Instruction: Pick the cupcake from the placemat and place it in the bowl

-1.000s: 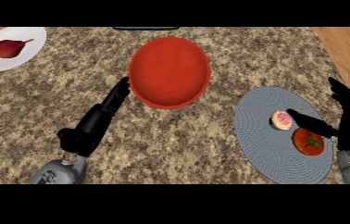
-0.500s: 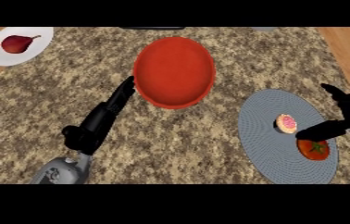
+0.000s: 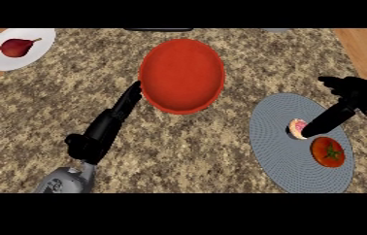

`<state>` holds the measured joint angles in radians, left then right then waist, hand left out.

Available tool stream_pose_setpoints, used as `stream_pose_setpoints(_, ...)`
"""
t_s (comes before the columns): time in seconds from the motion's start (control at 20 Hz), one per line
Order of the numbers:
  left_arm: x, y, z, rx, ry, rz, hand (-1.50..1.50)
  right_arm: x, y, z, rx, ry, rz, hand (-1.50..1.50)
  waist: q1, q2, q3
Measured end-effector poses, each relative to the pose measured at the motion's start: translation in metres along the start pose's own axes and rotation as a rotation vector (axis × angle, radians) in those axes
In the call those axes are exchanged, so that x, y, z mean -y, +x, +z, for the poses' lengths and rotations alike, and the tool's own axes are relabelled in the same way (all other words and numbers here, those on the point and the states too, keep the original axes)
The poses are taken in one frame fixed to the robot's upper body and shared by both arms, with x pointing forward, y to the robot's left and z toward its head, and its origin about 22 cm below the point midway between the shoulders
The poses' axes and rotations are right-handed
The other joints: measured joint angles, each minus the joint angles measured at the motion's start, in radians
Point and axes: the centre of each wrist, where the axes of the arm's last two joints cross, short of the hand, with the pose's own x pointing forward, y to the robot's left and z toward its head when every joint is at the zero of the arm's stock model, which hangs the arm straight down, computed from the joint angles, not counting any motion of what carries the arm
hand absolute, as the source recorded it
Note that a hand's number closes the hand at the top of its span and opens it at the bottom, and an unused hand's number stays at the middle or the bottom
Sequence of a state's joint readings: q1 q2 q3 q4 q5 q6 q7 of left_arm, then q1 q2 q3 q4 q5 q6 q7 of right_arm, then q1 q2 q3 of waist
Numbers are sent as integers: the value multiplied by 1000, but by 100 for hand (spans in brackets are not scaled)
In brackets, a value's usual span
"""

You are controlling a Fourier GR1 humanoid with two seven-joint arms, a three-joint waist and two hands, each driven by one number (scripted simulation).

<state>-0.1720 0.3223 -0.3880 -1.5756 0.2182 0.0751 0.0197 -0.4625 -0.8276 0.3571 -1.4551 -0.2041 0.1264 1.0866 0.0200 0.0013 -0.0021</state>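
R hand [image 3: 342,102] comes in from the right edge, fingers straight and spread, one long finger reaching down-left so its tip touches the cupcake [image 3: 296,127]; nothing pinched. Cupcake sits on the grey placemat [image 3: 279,156], right at that fingertip, partly hidden by it. Tomato [image 3: 328,151] on the same mat, just below the finger, near the cupcake but apart. L hand [image 3: 108,125] lies out straight over the worktop [image 3: 215,146], fingers together, tips just beside the red bowl [image 3: 181,75] rim; bowl up-right of it. Plate w/ a pear [image 3: 18,47] far up-left of L hand.
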Motion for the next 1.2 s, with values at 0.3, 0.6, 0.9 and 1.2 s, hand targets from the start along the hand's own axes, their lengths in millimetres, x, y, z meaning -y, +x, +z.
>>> stream_pose_setpoints(0.3, -3, 3, -4, -6, 3, 7, 0, -10, 14, -9, -18, 29, 29, -150, -8, 0, 1)
stream_pose_setpoints(0.6, -4, -6, 1, -14, 13, 3, 0, -29, 16, -5, -3, -1, 79, -150, -16, -2, 1)
stream_pose_setpoints(0.9, -5, -4, 0, -8, 19, 1, 0, -49, 13, -4, 7, -75, 126, -150, -20, -2, 1)
stream_pose_setpoints(1.2, -9, -4, 0, -5, 19, 7, 0, -67, 3, -14, -31, -153, 172, -150, -19, -2, 2)
